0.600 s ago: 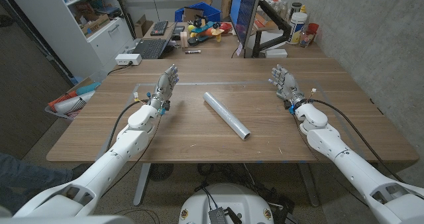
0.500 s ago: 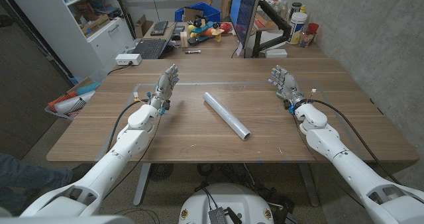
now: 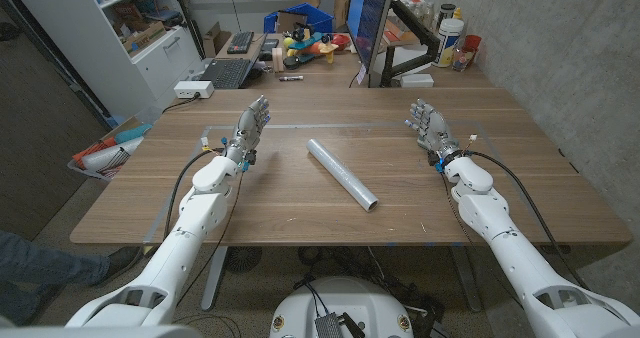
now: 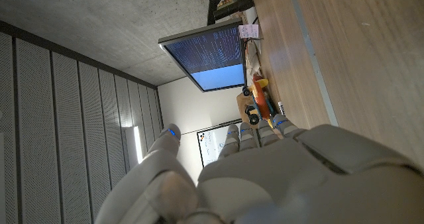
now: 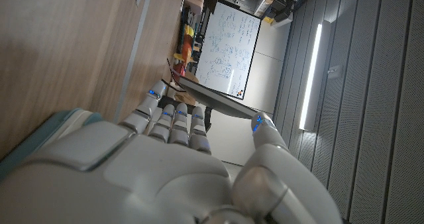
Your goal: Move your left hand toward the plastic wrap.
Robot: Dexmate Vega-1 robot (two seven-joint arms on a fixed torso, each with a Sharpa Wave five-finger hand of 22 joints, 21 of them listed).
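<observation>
nothing on the table has moved; the wrap (image 3: 341,173), a clear thin roll, lies diagonal, well apart from both empty hands, left hand (image 3: 251,131) and right hand (image 3: 428,124), fingers extended and slightly apart.

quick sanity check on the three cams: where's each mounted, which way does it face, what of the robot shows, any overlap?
Head: on the robot's head, looking down at the table; left hand, right hand, both arms and the wrap show.
Left wrist: along the left hand's palm, facing the monitor.
Right wrist: along the right hand's palm, facing a whiteboard.
Shared: all three show tabletop; head and left wrist share the monitor.
</observation>
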